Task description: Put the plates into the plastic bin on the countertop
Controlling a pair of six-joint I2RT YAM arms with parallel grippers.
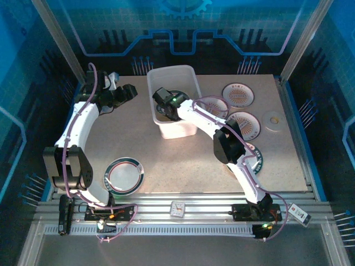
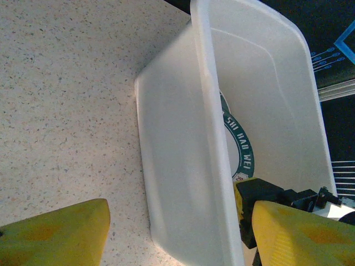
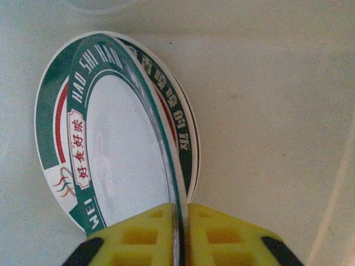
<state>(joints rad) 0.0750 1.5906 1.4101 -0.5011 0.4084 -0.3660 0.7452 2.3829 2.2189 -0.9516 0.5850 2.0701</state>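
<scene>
The plastic bin (image 1: pixel 151 88) stands at the back middle of the countertop (image 1: pixel 183 160). My right gripper (image 1: pixel 165 105) reaches down into it, shut on the rim of a green-rimmed lettered plate (image 3: pixel 111 144). That plate hangs tilted above a second lettered plate (image 3: pixel 178 119) lying flat on the bin floor (image 3: pixel 266 111). My left gripper (image 1: pixel 128 91) hovers open just left of the bin, holding nothing. In the left wrist view its yellow fingers (image 2: pixel 55 233) frame the bin wall (image 2: pixel 177 177), with a plate (image 2: pixel 242 152) inside. Orange sunburst plates (image 1: pixel 238 94) (image 1: pixel 244 124) lie at the right.
A dark-rimmed plate (image 1: pixel 125 174) lies near the front left, by the left arm's base. Another dark-rimmed plate (image 1: pixel 256 158) sits partly under the right arm. A small pale disc (image 1: pixel 273 120) lies at the far right. A third sunburst plate (image 1: pixel 215 105) sits beside the bin.
</scene>
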